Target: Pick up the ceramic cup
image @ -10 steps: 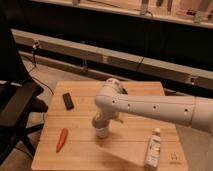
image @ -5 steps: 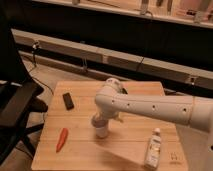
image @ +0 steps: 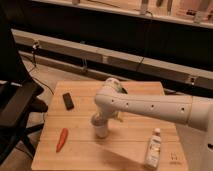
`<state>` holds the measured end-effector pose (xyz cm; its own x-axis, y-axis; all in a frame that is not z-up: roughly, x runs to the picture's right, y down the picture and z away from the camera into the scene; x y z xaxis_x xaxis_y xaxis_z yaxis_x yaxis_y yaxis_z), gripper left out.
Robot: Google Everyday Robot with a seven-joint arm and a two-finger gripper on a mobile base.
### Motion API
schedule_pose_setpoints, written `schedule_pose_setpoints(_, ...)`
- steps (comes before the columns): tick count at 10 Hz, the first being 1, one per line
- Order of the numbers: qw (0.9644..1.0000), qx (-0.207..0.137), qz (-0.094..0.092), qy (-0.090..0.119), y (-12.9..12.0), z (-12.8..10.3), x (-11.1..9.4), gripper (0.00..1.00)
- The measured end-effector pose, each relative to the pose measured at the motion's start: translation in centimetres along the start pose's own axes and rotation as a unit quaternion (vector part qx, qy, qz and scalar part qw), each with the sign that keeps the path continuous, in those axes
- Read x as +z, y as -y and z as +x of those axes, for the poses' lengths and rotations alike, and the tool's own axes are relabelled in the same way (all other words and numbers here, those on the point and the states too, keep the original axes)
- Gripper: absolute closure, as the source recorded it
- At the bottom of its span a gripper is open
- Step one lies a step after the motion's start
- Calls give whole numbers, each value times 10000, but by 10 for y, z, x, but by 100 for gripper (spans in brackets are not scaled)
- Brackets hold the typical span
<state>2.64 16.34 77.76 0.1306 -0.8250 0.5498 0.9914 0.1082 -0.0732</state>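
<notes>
1. Cup point(image: 102, 131), small and pale, stands upright on a wooden table point(image: 130, 142), a little left of the table's middle and towards the front edge.
2. Gripper point(image: 99, 121) is right over the cup, at its top; it cannot be told how wide the gripper stands or whether it has hold of the cup.
3. White arm point(image: 150, 106) reaches in from the right edge, runs level across the table and bends down to the gripper.
4. Bottle point(image: 154, 148), white, stands near the table's front right corner, well apart from the cup.
5. Orange object point(image: 61, 139), long and thin, lies flat to the left of the cup, near the left edge.
6. Black object point(image: 68, 101), flat and oblong, lies further back on the left side.
7. Chair point(image: 15, 107), dark, stands left of the table.
</notes>
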Motion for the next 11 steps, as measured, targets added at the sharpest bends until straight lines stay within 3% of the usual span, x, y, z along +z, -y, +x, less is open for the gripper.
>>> schedule_pose_setpoints(7, 10000, -59, -5, 1, 3, 7, 2, 22)
schedule_pose_setpoints(10, 10000, -80, -2, -4, 4, 10, 2, 42)
schedule_pose_setpoints(11, 10000, -83, -3, -1, 4, 11, 3, 42)
